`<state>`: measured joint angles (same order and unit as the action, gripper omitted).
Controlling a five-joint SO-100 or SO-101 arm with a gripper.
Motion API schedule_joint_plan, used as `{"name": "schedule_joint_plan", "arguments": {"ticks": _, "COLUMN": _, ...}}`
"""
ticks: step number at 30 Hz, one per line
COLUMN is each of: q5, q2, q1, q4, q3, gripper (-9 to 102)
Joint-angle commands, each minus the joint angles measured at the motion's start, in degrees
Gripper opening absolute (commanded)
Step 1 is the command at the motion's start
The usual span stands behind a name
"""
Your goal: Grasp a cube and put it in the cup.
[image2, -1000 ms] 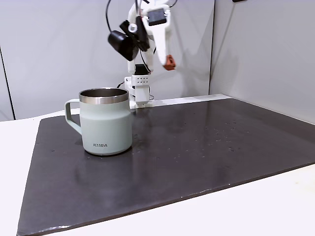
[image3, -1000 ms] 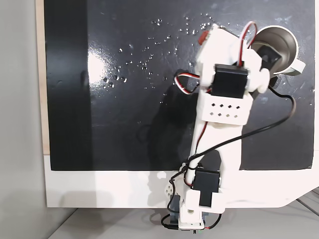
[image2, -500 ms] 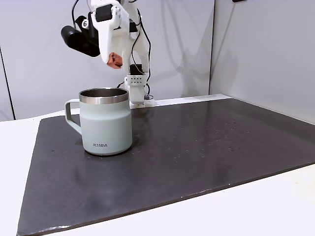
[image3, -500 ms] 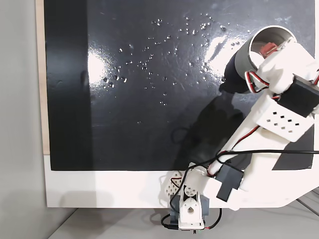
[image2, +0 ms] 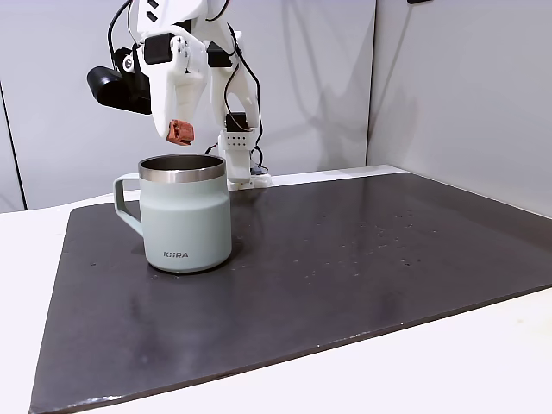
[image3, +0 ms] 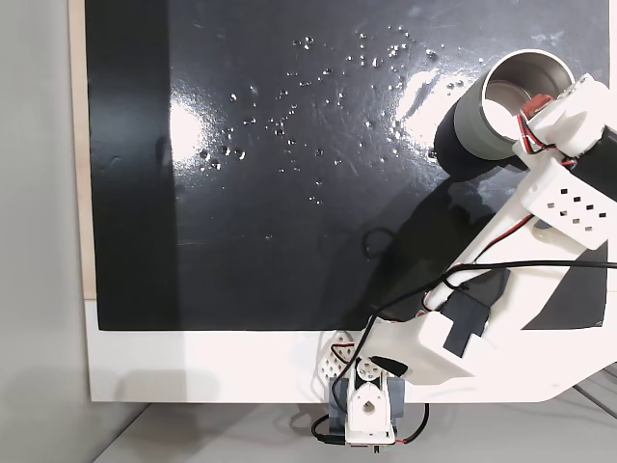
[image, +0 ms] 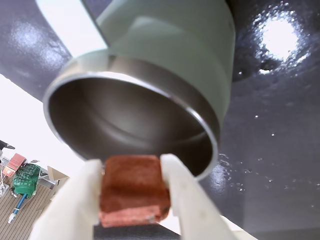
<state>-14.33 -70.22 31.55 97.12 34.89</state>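
The reddish-brown cube (image: 134, 190) is pinched between the two white fingers of my gripper (image: 131, 167), which is shut on it. In the wrist view the pale green cup (image: 190, 45) fills the upper part, its steel interior open right beyond the cube. From the side in a fixed view, the gripper (image2: 180, 131) holds the cube (image2: 180, 129) a short way above the steel rim of the cup (image2: 185, 216). From above in a fixed view, the cube (image3: 536, 99) shows over the mouth of the cup (image3: 472, 121), near its right rim.
The cup stands on a dark glossy mat (image2: 345, 259) laid over a white table (image2: 448, 362). The mat (image3: 289, 145) stretches bare to the left of the cup in the view from above. The arm's base (image3: 366, 410) sits at the table's near edge there. Grey walls stand behind and to the right.
The arm has swung left in the side view, carrying the cube from beside the base to just above the cup's opening, and has lowered slightly over the last half second.
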Motion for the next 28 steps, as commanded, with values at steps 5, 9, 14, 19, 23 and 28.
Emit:
{"name": "schedule_joint_plan", "arguments": {"ticks": 5, "q5": -0.18, "q2": -1.41, "q1": 0.97, "q4": 1.67, "q3": -2.72, "gripper": 32}}
{"name": "schedule_joint_plan", "arguments": {"ticks": 9, "q5": -0.18, "q2": -1.85, "q1": 1.23, "q4": 1.85, "q3": -2.20, "gripper": 33}}
{"name": "schedule_joint_plan", "arguments": {"ticks": 14, "q5": 0.00, "q2": -2.37, "q1": 0.97, "q4": 1.85, "q3": -2.29, "gripper": 33}}
{"name": "schedule_joint_plan", "arguments": {"ticks": 19, "q5": 0.00, "q2": -3.25, "q1": 0.00, "q4": 1.85, "q3": -1.76, "gripper": 32}}
{"name": "schedule_joint_plan", "arguments": {"ticks": 23, "q5": 0.00, "q2": -4.04, "q1": -0.70, "q4": 1.76, "q3": -1.23, "gripper": 32}}
{"name": "schedule_joint_plan", "arguments": {"ticks": 28, "q5": 0.18, "q2": -4.22, "q1": -0.70, "q4": 1.67, "q3": -1.32, "gripper": 32}}
